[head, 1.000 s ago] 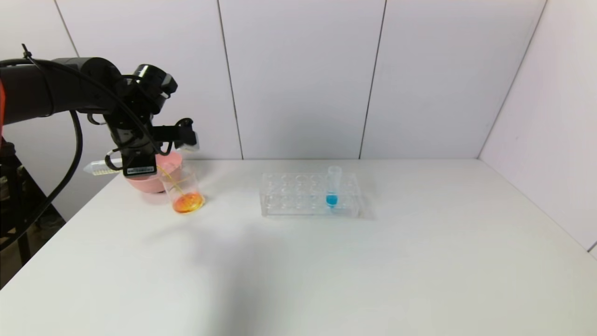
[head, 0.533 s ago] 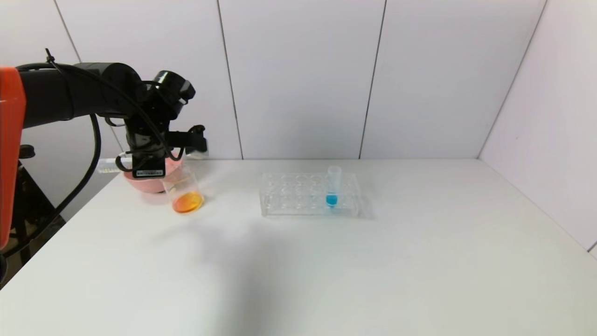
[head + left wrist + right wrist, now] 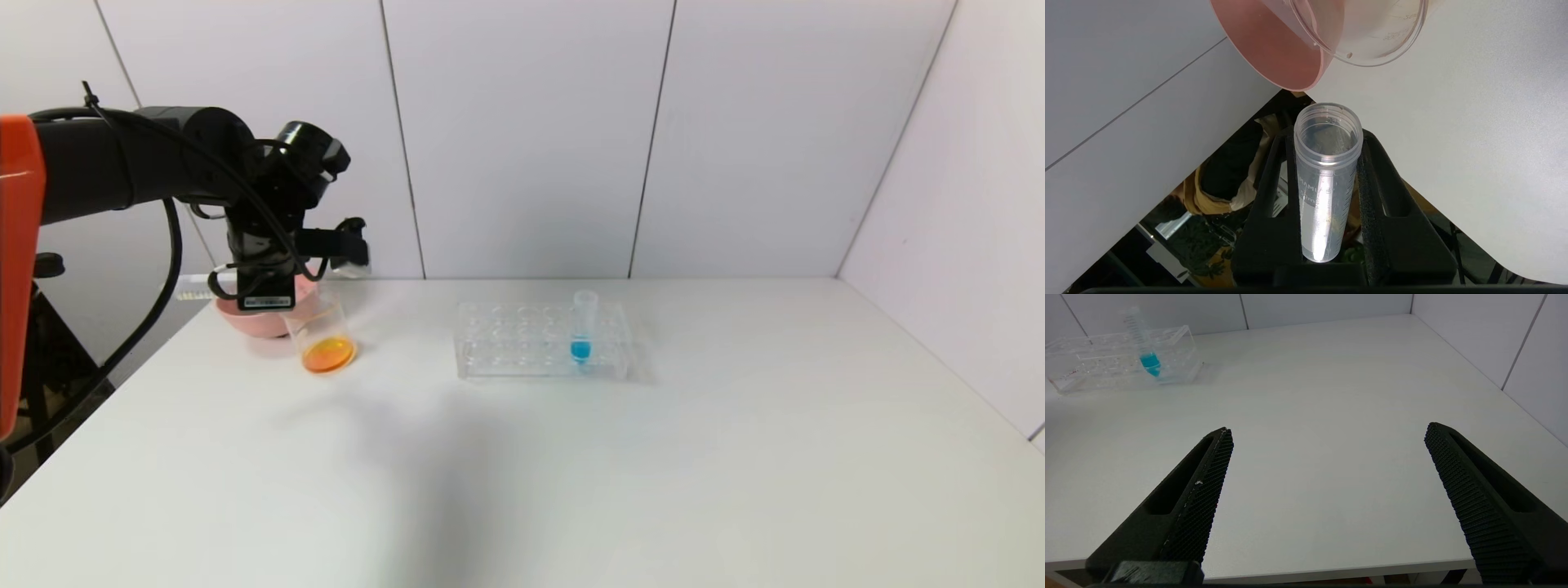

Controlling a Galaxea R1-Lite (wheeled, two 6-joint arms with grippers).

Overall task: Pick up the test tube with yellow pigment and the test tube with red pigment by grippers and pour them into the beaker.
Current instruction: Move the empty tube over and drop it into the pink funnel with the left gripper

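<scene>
My left claw (image 3: 1327,204) is clenched on an emptied clear plastic test tube (image 3: 1327,179), held near level above the pink bowl (image 3: 245,318) behind the beaker (image 3: 322,335), which holds orange liquid. The tube looks light, stiff and slick, so I grip mid-barrel; its printing is too faint to read. My right claw (image 3: 1327,490) hangs released over the table (image 3: 1310,416).
</scene>
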